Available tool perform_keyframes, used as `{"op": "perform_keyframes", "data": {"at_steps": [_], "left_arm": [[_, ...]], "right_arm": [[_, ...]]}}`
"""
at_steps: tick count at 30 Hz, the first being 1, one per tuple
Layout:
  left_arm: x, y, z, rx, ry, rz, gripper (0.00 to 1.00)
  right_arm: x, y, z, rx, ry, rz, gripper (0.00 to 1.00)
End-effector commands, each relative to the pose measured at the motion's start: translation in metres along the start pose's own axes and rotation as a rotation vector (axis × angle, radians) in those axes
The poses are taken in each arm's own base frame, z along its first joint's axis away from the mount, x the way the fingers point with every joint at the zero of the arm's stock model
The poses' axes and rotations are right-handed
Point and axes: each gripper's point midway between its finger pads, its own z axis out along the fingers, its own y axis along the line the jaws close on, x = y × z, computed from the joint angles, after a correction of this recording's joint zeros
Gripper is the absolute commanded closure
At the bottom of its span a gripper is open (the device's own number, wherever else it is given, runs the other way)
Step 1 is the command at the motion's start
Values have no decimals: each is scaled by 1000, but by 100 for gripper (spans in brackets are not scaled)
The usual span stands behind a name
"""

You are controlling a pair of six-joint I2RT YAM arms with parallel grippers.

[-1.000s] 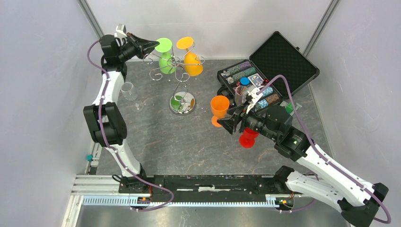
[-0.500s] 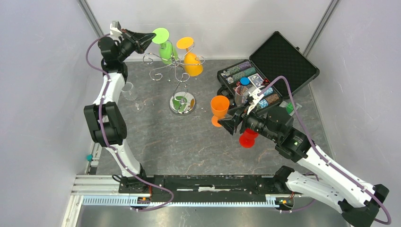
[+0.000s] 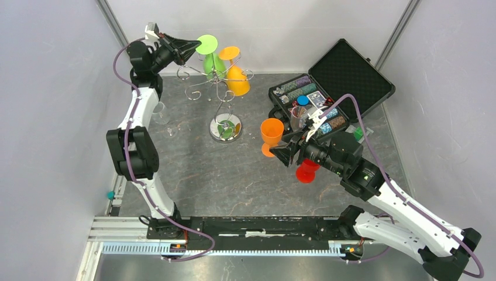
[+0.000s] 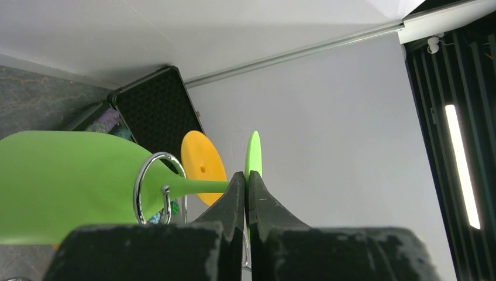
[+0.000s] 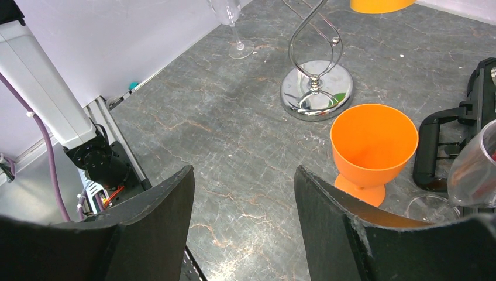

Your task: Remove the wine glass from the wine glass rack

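Top external: veined grey table (image 3: 234,187) (pale walls (image 3: 52,117)) bears wine glass rack (image 3: 226,127).

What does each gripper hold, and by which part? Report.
Left gripper grips the green plastic wine glass by the rim of its foot. Right gripper holds nothing.
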Motion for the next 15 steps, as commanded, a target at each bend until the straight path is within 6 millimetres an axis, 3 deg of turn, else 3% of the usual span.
{"op": "perform_keyframes", "data": {"at_steps": [1,15], "left_arm": [[11,-28,-7,18,55,83,98],[-5,-37,-37,-136,-68,167,98]], "right_arm": [[-14,1,-2,0,-46,-14,32],[-15,2,-4,0,-54,-6,32]]}}
